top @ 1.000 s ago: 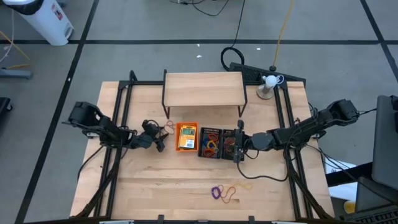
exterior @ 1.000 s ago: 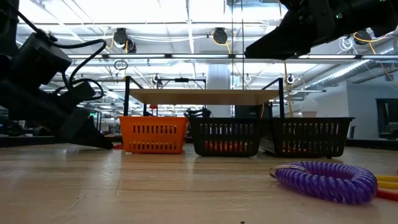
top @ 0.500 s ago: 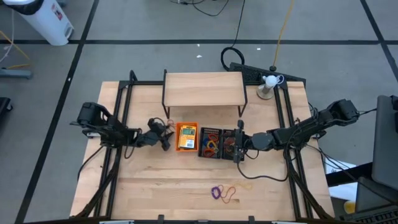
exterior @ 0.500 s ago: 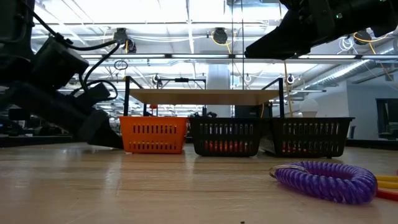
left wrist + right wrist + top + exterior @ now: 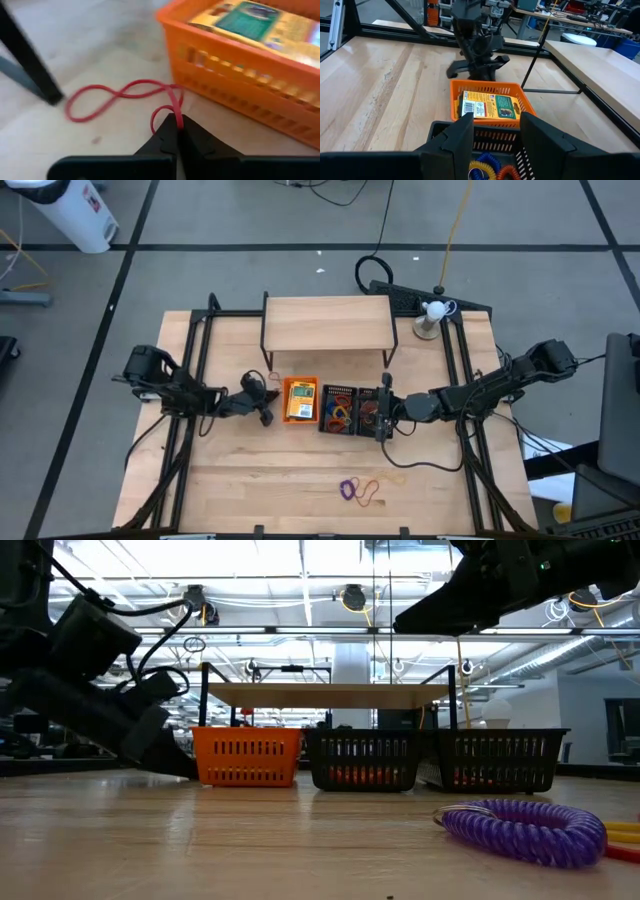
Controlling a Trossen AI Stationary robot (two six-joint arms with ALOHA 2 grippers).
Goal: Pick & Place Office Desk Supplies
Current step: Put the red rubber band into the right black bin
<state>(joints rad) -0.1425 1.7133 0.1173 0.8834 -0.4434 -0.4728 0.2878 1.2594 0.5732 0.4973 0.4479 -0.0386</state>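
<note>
Purple coil band [image 5: 525, 828]: seen nearest in the low view, at the lower right of the frame, lying flat on the worktop [image 5: 260, 490]; in the high view it is placed at lower centre [image 5: 348, 489], with thin orange loops [image 5: 370, 492] just beside it.
Left gripper [image 5: 176, 125]: lowered to the worktop just left of the orange tray in the high view [image 5: 262, 404]; its jaws are brought together and clamped on a red rubber band.
Red rubber band [image 5: 117, 99]: laid in loose loops on the wood, one end pinched at the jaw tips, close beside the tray wall.
Orange tray [image 5: 299, 400]: set left of centre in the high view; a yellow-and-green crayon box [image 5: 255, 22] is held flat inside it.
Middle black mesh tray [image 5: 337, 409]: touching the orange tray's right side; coloured coil bands [image 5: 338, 414] are contained in it.
Right black mesh tray [image 5: 497, 760]: last in the row, at right of centre.
Right gripper [image 5: 384, 414]: held over the right-hand black tray; its jaws are seen apart, with nothing between them [image 5: 495, 135].
Wooden shelf riser [image 5: 326, 323]: stood behind the trays, at upper centre.
</note>
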